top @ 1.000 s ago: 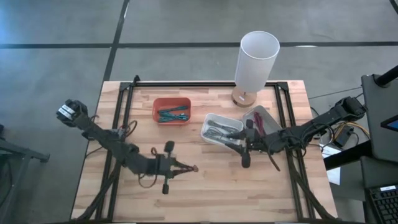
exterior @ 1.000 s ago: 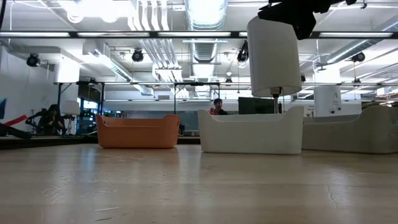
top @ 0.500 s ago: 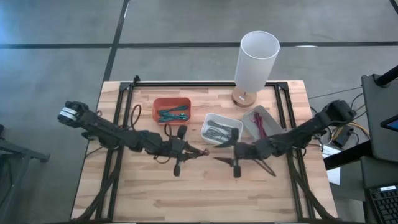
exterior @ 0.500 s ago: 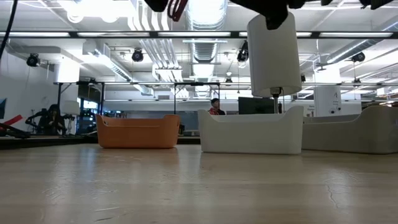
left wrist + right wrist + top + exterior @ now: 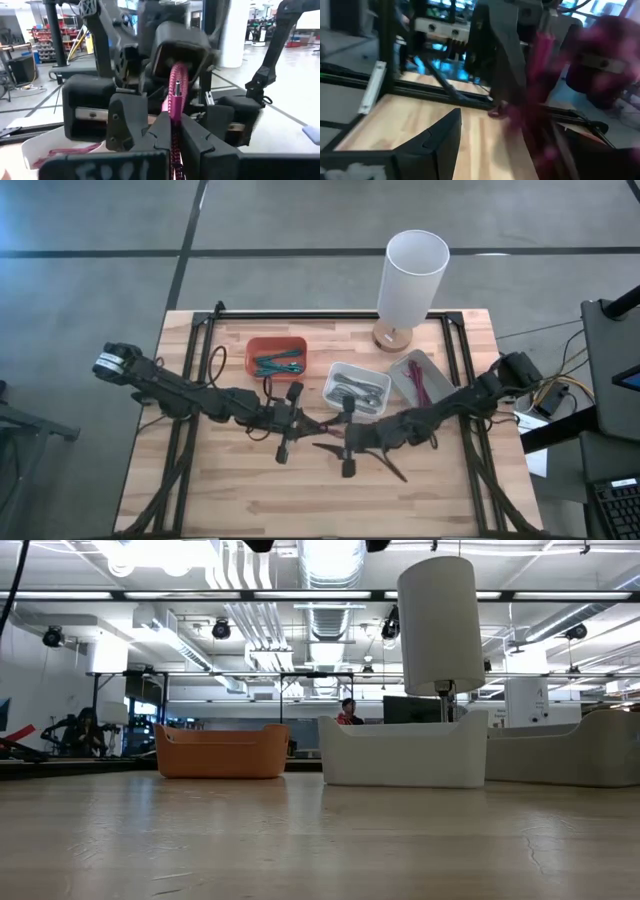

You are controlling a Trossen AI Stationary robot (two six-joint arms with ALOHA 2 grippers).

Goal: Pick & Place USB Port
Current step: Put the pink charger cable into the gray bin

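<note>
- High view: wooden worktop (image 5: 230,490) on grey floor; three bins, one orange (image 5: 276,357), one white (image 5: 356,388), one grey (image 5: 420,378); one lamp (image 5: 410,278).
- Left end effector (image 5: 318,426) closed on the pink USB cable (image 5: 326,427); right end effector (image 5: 330,444) part open, just beside it.
- Low view: open workshop hall behind.
- Left wrist view: fingers (image 5: 162,131) pinch the cable, plug upward.

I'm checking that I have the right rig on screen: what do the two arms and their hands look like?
Both arms are dark and slender, built of jointed segments with thin cables looping along them. The left arm has a pale, light-marked block at its base end. The left hand has two black, angular, wedge-shaped fingers above a black bar with pale handwritten marks. The right hand has thin dark fingers.
</note>
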